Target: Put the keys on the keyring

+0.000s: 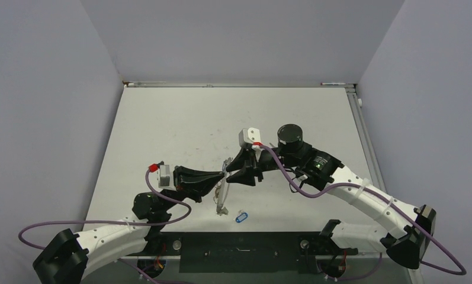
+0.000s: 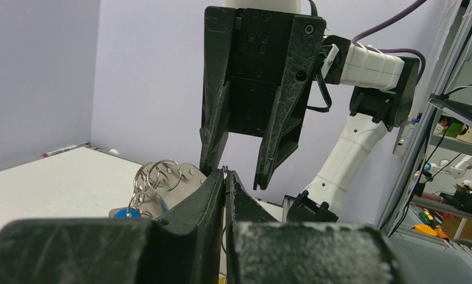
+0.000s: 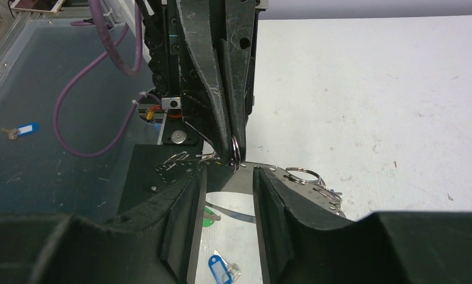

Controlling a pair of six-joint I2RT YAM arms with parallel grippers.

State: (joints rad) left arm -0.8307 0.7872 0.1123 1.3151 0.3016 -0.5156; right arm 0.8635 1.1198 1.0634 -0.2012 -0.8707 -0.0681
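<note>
Nearest the arm bases, a blue-tagged key (image 1: 240,218) lies loose on the bench (image 1: 162,130), just right of the near end of the keyring (image 1: 222,195). From above, the keyring shows as a thin narrow loop running from the tool tips back toward the bases. We cannot tell whether its near end touches the bench.

At the loop's far end, the left tool (image 1: 223,175) is closed narrow on the wire. In its own wrist view the grey wire stands pinched between the two fingertips of the left tool (image 2: 224,176).

The right tool (image 1: 232,171) faces it tip to tip with its fingers partly open and holding nothing. Its own camera shows the right tool (image 3: 228,173) with the left tool (image 3: 233,155) and the pinched wire in the gap between its fingers, close but apart from both.

Beside the left tool hangs a bunch of keys (image 2: 159,177) with a blue tag under it. We cannot tell whether they are threaded on the keyring. The top view is too coarse to show this bunch.

Only the right wrist view shows a green tag (image 3: 208,220) low between the right fingers, with the blue-tagged key (image 3: 220,267) on the bench beneath. The left tool's fingers cover the gripped stretch of wire.
</note>
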